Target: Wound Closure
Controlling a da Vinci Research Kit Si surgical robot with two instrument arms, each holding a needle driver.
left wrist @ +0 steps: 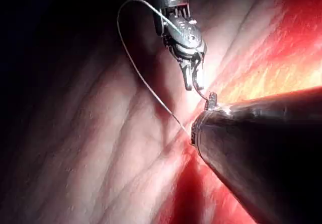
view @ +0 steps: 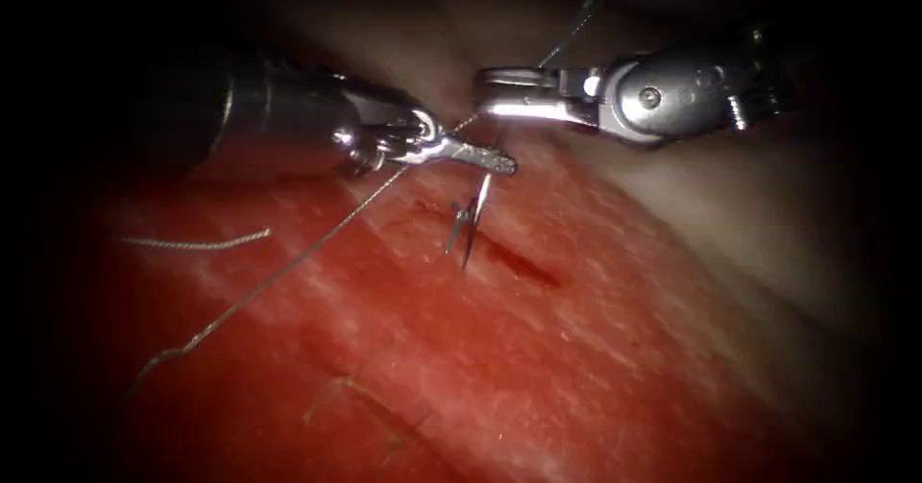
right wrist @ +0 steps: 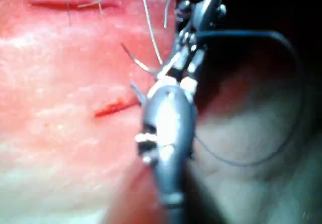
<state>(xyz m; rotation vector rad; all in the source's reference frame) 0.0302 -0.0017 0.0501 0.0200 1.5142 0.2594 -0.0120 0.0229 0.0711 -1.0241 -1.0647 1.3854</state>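
Tissue (view: pixel 499 377), red and wet-looking, lies across the near part of the endoscope view; a faint old line with yellowish thread ends (view: pixel 331 392) sits nearest the lens, left of centre. Farther in, the cut (view: pixel 514 260) runs as a short dark slit slanting down to the right. Needle (view: pixel 471 219) stands at the cut's left end, its lower part hanging free above the tissue, its bright upper part rising toward the left tool (view: pixel 492 160). Whether that part touches the tool's tip cannot be told.

Left tool comes in from the left, above the cut; its jaws look closed, thin and pressed together. Thread (view: pixel 288 262) runs from those jaws down and left over the tissue, ending in a kinked loose stretch near the dark edge. A separate short piece of thread (view: pixel 197 244) lies well left of the cut.

Right tool (view: pixel 504 92) sits farther back, over the pale tissue beyond the cut, jaws parted a little with a dark gap between them. A strand passes at its jaws and goes up and away; whether the jaws grip it cannot be told.

Left wrist view: the right tool (left wrist: pixel 193 80) hangs with jaws slightly apart, thread (left wrist: pixel 133 58) arcing beside it.

Right wrist view: the cut (right wrist: pixel 113 107) lies beside the tool's body.
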